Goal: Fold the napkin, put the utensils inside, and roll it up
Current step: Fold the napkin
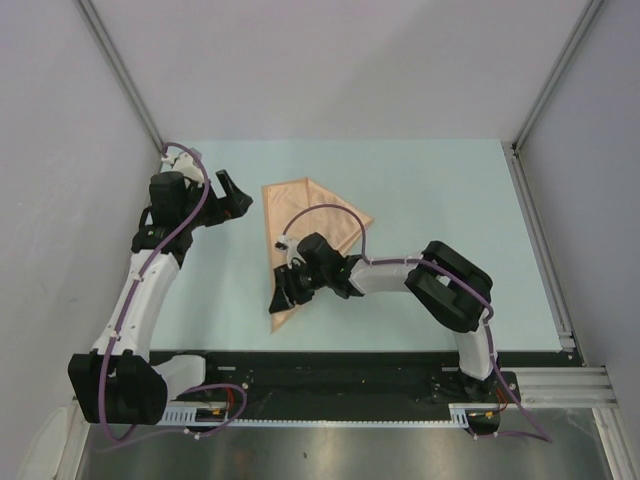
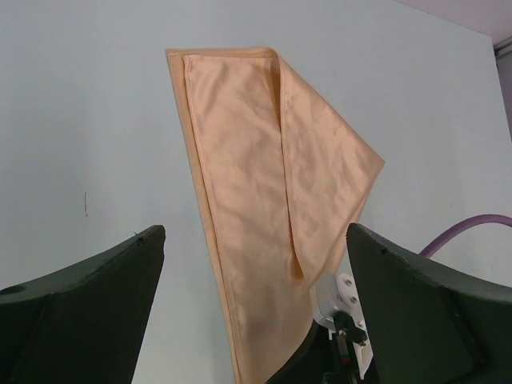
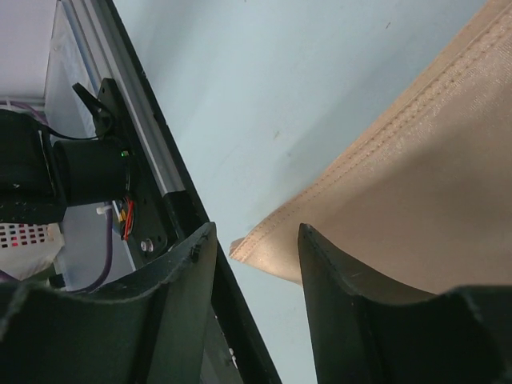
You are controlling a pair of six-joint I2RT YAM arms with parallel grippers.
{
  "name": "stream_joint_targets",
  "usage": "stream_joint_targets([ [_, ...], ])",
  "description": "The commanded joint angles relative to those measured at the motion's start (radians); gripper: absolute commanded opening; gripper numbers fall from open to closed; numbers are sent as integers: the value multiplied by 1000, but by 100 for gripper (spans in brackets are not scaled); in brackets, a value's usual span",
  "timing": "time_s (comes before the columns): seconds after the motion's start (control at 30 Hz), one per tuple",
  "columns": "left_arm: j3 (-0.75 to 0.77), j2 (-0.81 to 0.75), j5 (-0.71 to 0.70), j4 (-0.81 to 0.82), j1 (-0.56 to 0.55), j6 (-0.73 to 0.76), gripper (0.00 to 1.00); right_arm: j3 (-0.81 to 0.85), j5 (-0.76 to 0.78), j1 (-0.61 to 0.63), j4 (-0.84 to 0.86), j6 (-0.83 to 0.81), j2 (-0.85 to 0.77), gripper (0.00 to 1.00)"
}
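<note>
From above, the folded napkin [image 1: 318, 225] lies mid-tabletop [image 1: 450, 190], with open room far and right of it. The left gripper [image 1: 240, 196] hangs just beside its left edge, spread wide; the right gripper [image 1: 284, 298] is over its near tip. The left wrist view adds shiny peach satin, one flap doubled over. The right wrist view shows the stitched corner between parted fingers [image 3: 344, 304], near the black front rail [image 3: 178, 204]

The napkin [image 1: 312, 212] is a shiny peach-orange cloth, folded over itself into a long tapering wedge. It lies flat on the pale table [image 1: 450, 190], left of centre. Its broad end is at the far side and its narrow corner points toward the near edge. A stitched hem runs along its border, and one flap overlaps the layer beneath.
</note>
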Motion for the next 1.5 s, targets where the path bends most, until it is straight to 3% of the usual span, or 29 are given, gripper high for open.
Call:
stream_joint_targets([
  [0.0, -5, -33, 20, 30, 8, -14, 100, 3, -1, 6, 81, 30, 33, 49],
  [0.33, -6, -33, 30, 34, 8, -18, 100, 5, 1, 16, 49, -13, -11, 51],
  [0.6, -5, -38, 29, 33, 8, -18, 100, 55, 82, 66, -158, -229, -135, 56],
  [0.7, -5, -42, 24, 28, 8, -15, 100, 51, 210, 117, -256, -302, -172, 57],
  [0.9, -2, -47, 32, 28, 8, -15, 100, 48, 721, 301, -360, -405, -204, 61],
  [1.2, -2, -47, 30, 27, 8, -12, 100, 92, 896, 398, -380, -482, -119, 64],
  [1.47, -3, -46, 37, 28, 8, -14, 100, 169, 925, 438, -408, -577, -62, 66],
])
